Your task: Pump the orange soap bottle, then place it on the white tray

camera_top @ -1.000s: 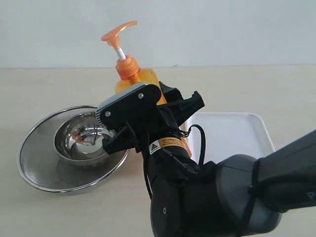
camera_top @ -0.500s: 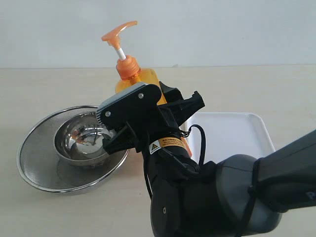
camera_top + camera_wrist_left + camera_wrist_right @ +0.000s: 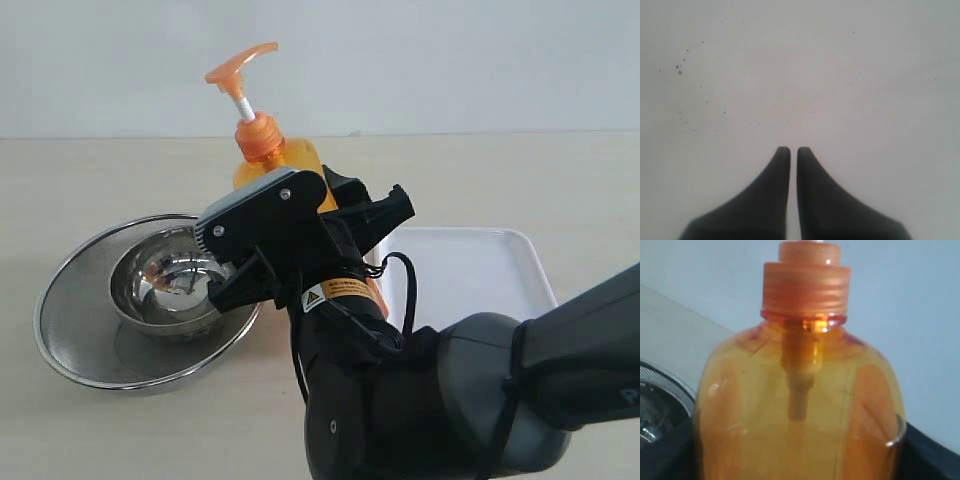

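Note:
The orange soap bottle (image 3: 285, 158) is held tilted, its top leaning left, between the steel bowls and the white tray (image 3: 480, 270). Its orange pump head (image 3: 240, 62) sits raised on a white stem. My right gripper (image 3: 322, 248) is shut on the bottle's body, one black finger on each side. The arm hides the bottle's base. In the right wrist view the bottle (image 3: 800, 365) fills the frame, with a dark finger (image 3: 935, 455) at its edge. In the left wrist view my left gripper (image 3: 793, 150) is shut with nothing in it, facing a blank pale surface. It does not appear in the exterior view.
A small steel bowl (image 3: 165, 285) sits inside a wider steel mesh bowl (image 3: 75, 330), just left of the bottle. The tray lies flat on the beige table (image 3: 100, 180), to the right of the bottle. My right arm's dark bulk fills the lower right of the exterior view.

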`<move>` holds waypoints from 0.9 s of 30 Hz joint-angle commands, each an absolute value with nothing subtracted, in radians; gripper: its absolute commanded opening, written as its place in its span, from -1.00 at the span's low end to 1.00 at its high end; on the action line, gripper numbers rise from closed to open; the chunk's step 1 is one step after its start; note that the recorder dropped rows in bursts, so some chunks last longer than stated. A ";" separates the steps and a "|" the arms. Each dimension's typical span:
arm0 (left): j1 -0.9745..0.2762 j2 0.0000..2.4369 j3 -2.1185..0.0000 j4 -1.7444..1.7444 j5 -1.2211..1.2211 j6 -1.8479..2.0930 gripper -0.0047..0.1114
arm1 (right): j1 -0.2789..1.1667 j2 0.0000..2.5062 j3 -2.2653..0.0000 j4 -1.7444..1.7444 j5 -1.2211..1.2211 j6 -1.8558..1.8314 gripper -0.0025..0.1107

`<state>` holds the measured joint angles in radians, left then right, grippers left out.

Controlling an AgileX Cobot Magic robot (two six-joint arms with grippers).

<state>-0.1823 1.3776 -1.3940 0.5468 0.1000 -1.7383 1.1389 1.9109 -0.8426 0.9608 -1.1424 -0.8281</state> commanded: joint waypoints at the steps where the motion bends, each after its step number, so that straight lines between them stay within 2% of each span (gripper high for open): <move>1: -0.184 1.369 -1.400 0.464 0.075 -1.730 -0.84 | 1.137 1.897 -0.846 0.932 -1.221 -0.841 -0.96; 8: -0.184 1.369 -1.400 0.544 0.049 -1.725 -0.84 | 1.137 1.897 -0.846 0.932 -1.221 -0.843 -0.96; 16: -0.184 1.369 -1.400 1.022 0.049 -1.696 -0.84 | 1.137 1.897 -0.846 0.937 -1.221 -0.843 -0.96; 22: -0.184 1.369 -1.400 1.567 0.049 -1.650 -0.84 | 1.137 1.897 -0.846 0.937 -1.221 -0.841 -0.96; 27: -0.184 1.369 -1.396 1.618 -0.027 -1.704 -0.84 | 1.137 1.897 -0.846 0.937 -1.221 -0.838 -0.96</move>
